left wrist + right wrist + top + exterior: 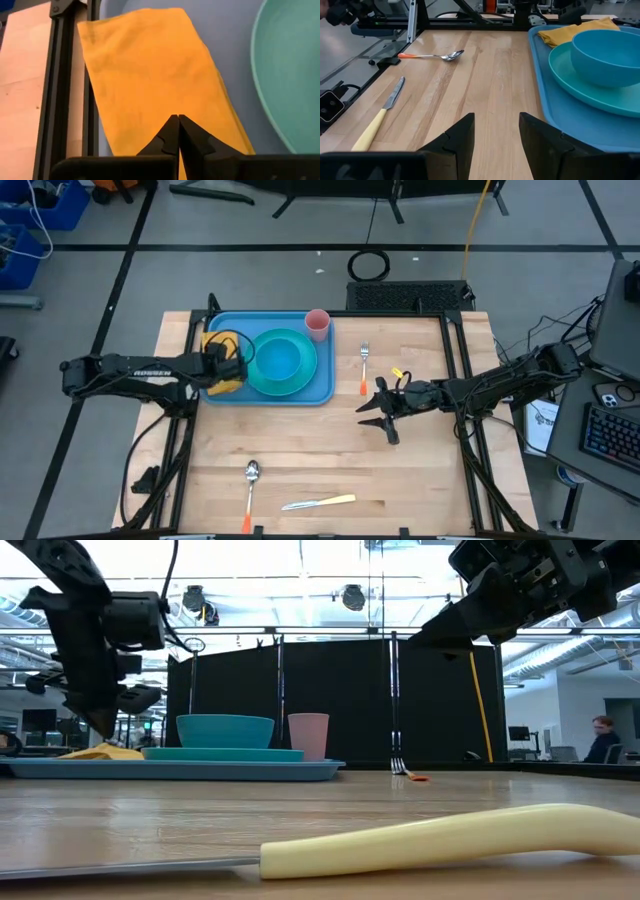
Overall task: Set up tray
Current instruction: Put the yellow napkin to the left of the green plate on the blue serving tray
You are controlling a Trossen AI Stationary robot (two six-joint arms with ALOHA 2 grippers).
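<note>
The light-blue tray (322,388) lies at the table's far left. It carries a teal plate (303,376) with a teal bowl (280,358), a pink cup (318,323) at its far right corner, and a yellow napkin (150,75) lying flat at its left end. My left gripper (178,122) is shut and points down over the napkin's near part. In the low view its tip (103,730) stands just above the napkin (100,751). My right gripper (496,130) hangs open above bare wood right of the tray, with nothing between its fingers.
A fork (365,368) with an orange handle lies right of the tray. A spoon (250,480) with an orange handle and a yellow-handled knife (320,502) lie near the front edge. Black frame rails (60,75) run along the table's left side.
</note>
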